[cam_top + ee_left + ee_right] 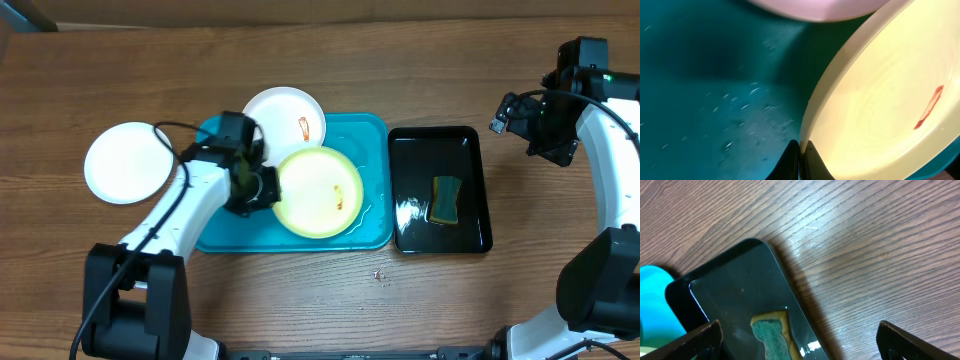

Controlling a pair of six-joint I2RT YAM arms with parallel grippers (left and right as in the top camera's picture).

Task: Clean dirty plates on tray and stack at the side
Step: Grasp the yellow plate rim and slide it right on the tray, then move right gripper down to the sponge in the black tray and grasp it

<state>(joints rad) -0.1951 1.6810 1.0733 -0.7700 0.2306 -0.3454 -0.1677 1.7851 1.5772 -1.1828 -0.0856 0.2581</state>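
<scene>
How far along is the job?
Done: one white plate lies beside the tray, no smear visible. In hand: the left pincer is shut on the rim of the yellow plate. Left: it and the other white plate show red smears; the sponge lies in the black tray, right pincer open.

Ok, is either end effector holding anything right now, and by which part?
The left end effector looks pinched shut on the yellow-green plate at its left rim. The right end effector is open and holds nothing.
</scene>
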